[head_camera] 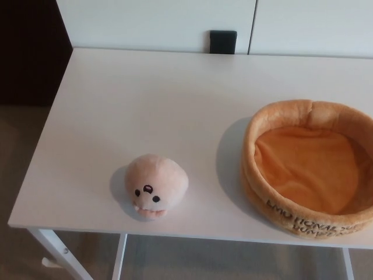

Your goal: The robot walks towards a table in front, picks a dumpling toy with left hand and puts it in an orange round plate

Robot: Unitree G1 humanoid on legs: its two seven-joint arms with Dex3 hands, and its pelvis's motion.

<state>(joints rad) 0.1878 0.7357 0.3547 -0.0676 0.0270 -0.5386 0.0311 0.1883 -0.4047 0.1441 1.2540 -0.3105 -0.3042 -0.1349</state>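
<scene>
Plush, pale peach and rounded, the dumpling toy (155,185) is sitting near the front edge of the white table (145,99), face turned toward the camera, with a small pink frill touching the tabletop. No fingers are showing anywhere in the head view, so neither hand's state can be told and nothing can be placed against them; the toy is lying free, held by nothing. It is looking soft and light, likely squashing under pressure rather than slipping, and not fragile. A sensible hold would be across the domed body, thumb on one side and fingers on the other, squeezing into the stuffing rather than pinching the face. To the right, well apart from the toy, the orange round plate (274,119) is resting empty, its padded fabric wall standing tall enough that the toy would need lifting over the rim.
</scene>
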